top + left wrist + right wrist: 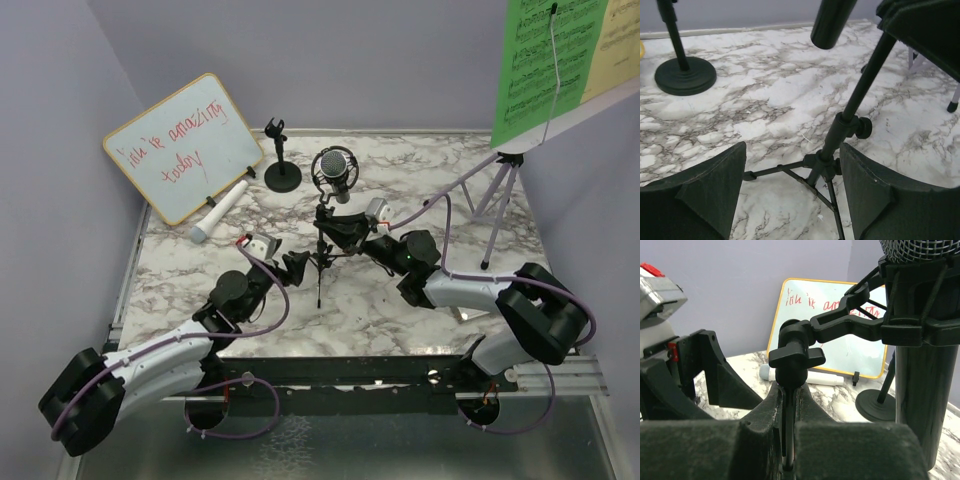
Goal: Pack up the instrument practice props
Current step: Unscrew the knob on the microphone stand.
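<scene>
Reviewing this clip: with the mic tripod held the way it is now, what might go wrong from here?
1. The right gripper pinches only the thin pole of the tripod, while the microphone sits high in the ring mount. The top-heavy stand may pivot or tip.
2. The left gripper stands open just short of the lower pole, close to the locking knob and legs. Closing could catch those instead.

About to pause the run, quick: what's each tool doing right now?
Left tool: open, approaching the mic tripod, not yet gripping.
Right tool: closed on the mic tripod's pole.
</scene>
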Motion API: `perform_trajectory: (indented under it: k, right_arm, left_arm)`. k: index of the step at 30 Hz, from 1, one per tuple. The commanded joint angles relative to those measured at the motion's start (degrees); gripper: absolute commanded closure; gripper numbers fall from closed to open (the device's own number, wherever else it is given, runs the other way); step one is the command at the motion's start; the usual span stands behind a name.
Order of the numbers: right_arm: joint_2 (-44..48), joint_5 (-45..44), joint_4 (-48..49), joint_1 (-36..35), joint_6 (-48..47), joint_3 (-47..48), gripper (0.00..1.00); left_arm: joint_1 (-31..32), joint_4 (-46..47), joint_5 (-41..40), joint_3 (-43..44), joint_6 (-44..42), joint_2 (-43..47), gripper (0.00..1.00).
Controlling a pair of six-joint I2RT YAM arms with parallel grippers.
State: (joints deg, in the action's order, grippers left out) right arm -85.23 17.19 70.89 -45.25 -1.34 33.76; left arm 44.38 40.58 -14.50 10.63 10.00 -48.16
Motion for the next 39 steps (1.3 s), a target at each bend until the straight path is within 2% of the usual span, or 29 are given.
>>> perform_trajectory:
  k: [1,7,16,18,21,24,26,31,35,39]
  right_arm:
    - [-1.49,1.33,-10.42,0.25,-1.47,-1.35,1.00]
    - [0.25,1.90,-13.10,0.25,-1.91,0.02,1.00]
    - [0.77,1.87,-13.56,0.25,0.00,0.72,0.99]
    - [0.86,2.24,-13.83,0.24,0.81,0.87,0.98]
    - [1.26,2.42,-13.77,0.27,1.11,0.67,0.95]
    - [2.39,-0.49,-14.21,0.28,4.47,-0.02,0.81]
    - [3.49,-2.98,-14.71,0.49,6.81,-0.69,0.70]
    - [6.88,-3.60,-15.12,1.13,11.52,-3.68,0.50]
    - [8.90,-6.05,-15.15,1.39,16.89,-6.39,0.46]
    - [7.20,-6.64,-13.63,1.72,22.48,-7.84,0.45]
  left_arm:
    - [0.18,0.95,8.11,3.11,-1.73,-3.90,0.25]
    - [0.18,5.35,11.62,8.18,-3.44,-8.50,0.31]
    - [0.18,9.47,14.48,13.38,-6.19,-17.72,0.47]
    - [0.18,11.02,14.49,13.52,-6.32,-19.15,0.54]
    - [0.18,12.40,14.47,13.75,-6.15,-19.98,0.73]
    - [0.18,12.60,14.46,13.61,-6.44,-19.65,0.92]
    - [0.18,12.60,15.63,13.14,-6.87,-19.42,1.00]
    - [0.18,12.60,14.90,11.69,-6.71,-19.27,1.00]
    - [0.18,12.93,14.94,11.25,-6.44,-19.42,1.00]
    - [0.18,13.29,14.93,11.25,-6.28,-19.44,1.00]
